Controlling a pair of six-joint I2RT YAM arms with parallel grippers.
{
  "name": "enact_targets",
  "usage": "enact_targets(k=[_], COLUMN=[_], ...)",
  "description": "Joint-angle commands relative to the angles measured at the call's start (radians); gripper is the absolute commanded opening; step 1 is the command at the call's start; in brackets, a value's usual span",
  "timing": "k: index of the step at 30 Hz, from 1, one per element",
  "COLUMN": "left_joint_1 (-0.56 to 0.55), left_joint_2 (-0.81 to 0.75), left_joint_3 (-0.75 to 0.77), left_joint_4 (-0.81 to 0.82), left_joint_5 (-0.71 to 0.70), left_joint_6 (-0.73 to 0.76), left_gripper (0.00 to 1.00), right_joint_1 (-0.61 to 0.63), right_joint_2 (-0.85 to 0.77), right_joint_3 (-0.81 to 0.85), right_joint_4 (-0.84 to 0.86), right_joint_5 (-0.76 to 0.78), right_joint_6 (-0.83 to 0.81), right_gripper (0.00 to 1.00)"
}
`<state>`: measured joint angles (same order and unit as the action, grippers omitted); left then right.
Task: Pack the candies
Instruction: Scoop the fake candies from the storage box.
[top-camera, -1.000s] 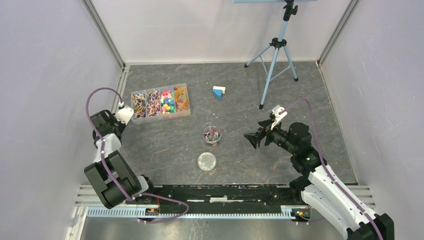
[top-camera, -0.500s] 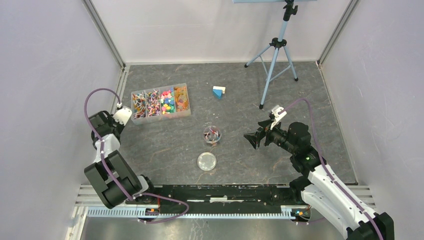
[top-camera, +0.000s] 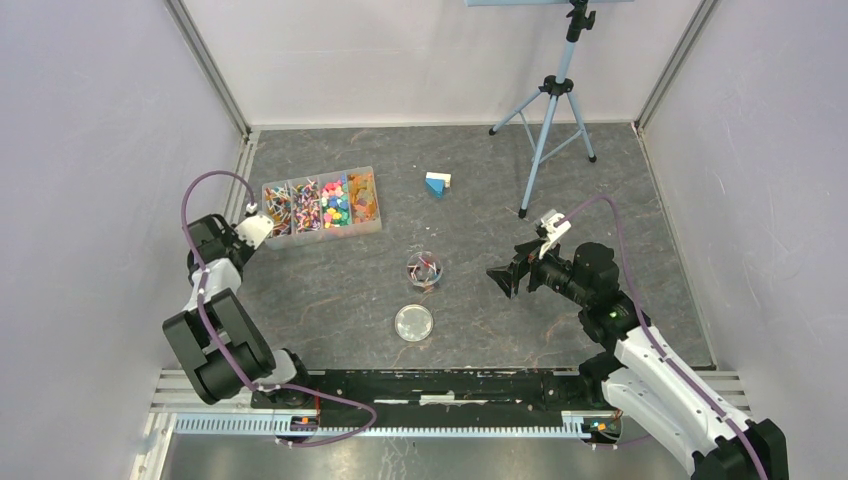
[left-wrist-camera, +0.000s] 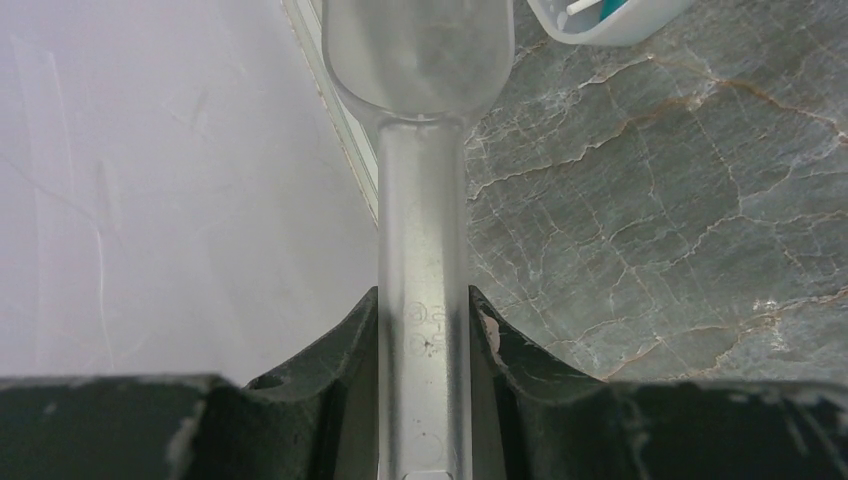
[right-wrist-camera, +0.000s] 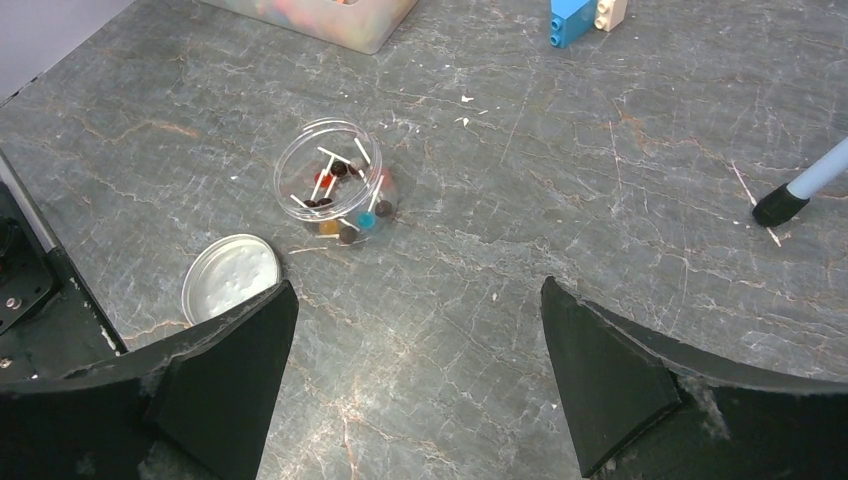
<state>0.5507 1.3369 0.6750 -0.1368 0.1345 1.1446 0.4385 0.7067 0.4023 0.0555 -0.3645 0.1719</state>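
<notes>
Moved: left hand (top-camera: 256, 227) has swung a touch closer to the tray's corner than a second ago; right hand (top-camera: 505, 278) has barely shifted.
Candies: most candies (top-camera: 322, 205) sit sorted by kind in the four-bay tray (top-camera: 372, 228), just ahead and right of the left hand. A few lie in the jar (top-camera: 425, 268), ahead of the right hand.
Scoop: clear scoop (left-wrist-camera: 420, 180), bowl seemingly empty, points forward past the tray's corner. It is likely used because the sweets are too small to pinch.
Left hand: clamped on the scoop's handle, bowl well out in front for reach.
Jar: upright and open, apart from the tray, where either arm can reach it.
Lid: lid (top-camera: 413, 322) lies flat on the worktop (top-camera: 600, 180), left of the right hand and nearer than the jar, presumably off until filling ends.
Right hand: jaws spread wide, gripping nothing, hovering and facing the jar, probably ready to steady it.
</notes>
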Motion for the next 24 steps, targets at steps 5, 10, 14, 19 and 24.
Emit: enact_targets(k=[5, 10, 14, 19, 24], left_joint_1=[-0.008, 0.009, 0.027, 0.063, 0.076], left_joint_2=[0.004, -0.005, -0.01, -0.022, -0.035], left_joint_3=[0.04, 0.023, -0.005, -0.009, -0.035], left_joint_4=[-0.026, 0.006, 0.041, 0.052, 0.077], left_joint_5=[0.127, 0.166, 0.176, 0.19, 0.183], left_joint_6=[-0.082, -0.163, -0.195, -0.227, -0.229], left_gripper=[0.02, 0.02, 0.02, 0.02, 0.02], right_joint_1=[0.004, 0.004, 0.004, 0.005, 0.005], right_joint_2=[0.008, 0.007, -0.003, -0.007, -0.004], right_joint_3=[-0.001, 0.009, 0.006, 0.006, 0.009], right_joint_4=[0.067, 0.058, 0.058, 0.059, 0.066], right_joint_5=[-0.025, -0.034, -0.031, -0.029, -0.034], right_joint_6=[0.025, 0.027, 0.035, 0.041, 0.044], right_gripper=[0.98, 0.98, 0.98, 0.98, 0.98])
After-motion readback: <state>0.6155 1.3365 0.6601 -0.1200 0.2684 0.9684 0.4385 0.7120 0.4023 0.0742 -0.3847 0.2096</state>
